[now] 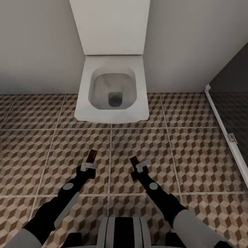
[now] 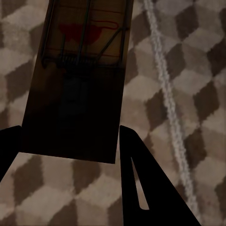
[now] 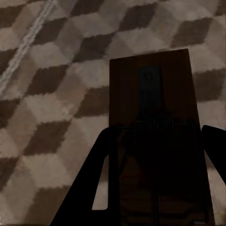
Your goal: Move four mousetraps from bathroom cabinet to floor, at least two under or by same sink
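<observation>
Head view, left to right. Floor (image 1: 34, 144): cube-pattern tiles in brown, beige and white, pale grout, running to a plain pale wall (image 1: 38, 44).

Left arm (image 1: 58, 206) reaches forward over the tiles. Left gripper (image 1: 90, 164) clenched on a mousetrap (image 1: 92, 155): small brown board sticking out past the fingertips, pointing toward the toilet. In the left wrist view the same trap (image 2: 77, 80) sits between the two dark fingers (image 2: 141, 183), board edges against them, wire spring and a red mark on its upper face, tiles behind. Held above the floor, not lying on it, as far as the views show.

Centre: white toilet (image 1: 112, 91), seat up against the wall, bowl open, well ahead of both grippers. Robot trunk (image 1: 122, 232) at the bottom edge.

Right arm (image 1: 172, 210) reaches forward likewise. Right gripper (image 1: 137, 167) grasping a second mousetrap (image 1: 133, 161), a brown sliver at the fingertips. In the right wrist view that trap (image 3: 153, 117) is clamped between the fingers (image 3: 94, 188), dark wire bar along its face, far end standing out over the tiles. The two traps are near each other, apart, either side of a grout line (image 1: 109, 162).

Far right: white frame rail (image 1: 224, 131) slanting across the floor, dark panel (image 1: 234, 86) behind it.
</observation>
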Controlling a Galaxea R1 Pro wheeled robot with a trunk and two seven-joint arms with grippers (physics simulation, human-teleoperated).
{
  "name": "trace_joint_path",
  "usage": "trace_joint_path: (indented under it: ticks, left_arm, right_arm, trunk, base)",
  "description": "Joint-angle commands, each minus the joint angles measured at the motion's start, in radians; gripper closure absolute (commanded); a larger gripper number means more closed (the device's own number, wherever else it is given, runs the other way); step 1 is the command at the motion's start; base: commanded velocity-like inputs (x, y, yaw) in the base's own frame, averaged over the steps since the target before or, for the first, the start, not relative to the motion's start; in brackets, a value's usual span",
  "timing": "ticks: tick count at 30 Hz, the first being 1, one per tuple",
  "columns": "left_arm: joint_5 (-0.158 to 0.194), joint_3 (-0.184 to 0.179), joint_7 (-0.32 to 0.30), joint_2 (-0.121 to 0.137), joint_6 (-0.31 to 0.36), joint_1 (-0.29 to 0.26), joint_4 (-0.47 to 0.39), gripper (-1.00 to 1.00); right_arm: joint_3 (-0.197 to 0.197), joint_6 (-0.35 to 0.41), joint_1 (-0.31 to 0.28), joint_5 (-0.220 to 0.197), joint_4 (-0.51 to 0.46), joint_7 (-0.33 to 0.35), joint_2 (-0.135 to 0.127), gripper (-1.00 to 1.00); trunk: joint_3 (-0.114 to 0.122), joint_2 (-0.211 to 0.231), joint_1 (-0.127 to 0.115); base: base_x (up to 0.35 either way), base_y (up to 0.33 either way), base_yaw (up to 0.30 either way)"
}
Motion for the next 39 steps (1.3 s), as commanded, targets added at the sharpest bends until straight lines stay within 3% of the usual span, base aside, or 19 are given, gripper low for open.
trace_joint_path:
  ticks: [1, 6, 17, 24, 39]
  left_arm:
    - [0.006, -0.004, 0.012, 0.001, 0.004, -0.001, 0.000, 1.00]
    - [0.006, -0.004, 0.012, 0.001, 0.004, -0.001, 0.015, 1.00]
    - [0.006, 0.001, 0.009, 0.000, -0.007, -0.001, 0.125, 1.00]
    - [0.006, 0.003, 0.009, -0.007, -0.071, -0.001, 0.192, 1.00]
    - [0.006, -0.001, 0.008, -0.011, -0.077, -0.001, 0.175, 1.00]
  right_arm:
    - [0.006, -0.004, -0.009, -0.011, 0.016, -0.004, 0.008, 1.00]
    - [0.006, -0.006, -0.043, -0.012, 0.058, -0.004, 0.027, 1.00]
    - [0.005, -0.007, -0.050, -0.013, 0.062, -0.003, 0.064, 1.00]
    - [0.006, -0.010, -0.050, -0.013, 0.059, -0.003, 0.065, 1.00]
    - [0.006, -0.012, -0.050, -0.013, 0.052, -0.003, 0.060, 1.00]
  trunk:
    - [0.000, 0.000, 0.000]
    - [0.000, 0.000, 0.000]
    - [0.000, 0.000, 0.000]
    - [0.000, 0.000, 0.000]
    - [0.000, 0.000, 0.000]
  base:
    - [0.000, 0.000, 0.000]
    - [0.000, 0.000, 0.000]
    - [0.000, 0.000, 0.000]
    - [0.000, 0.000, 0.000]
    - [0.000, 0.000, 0.000]
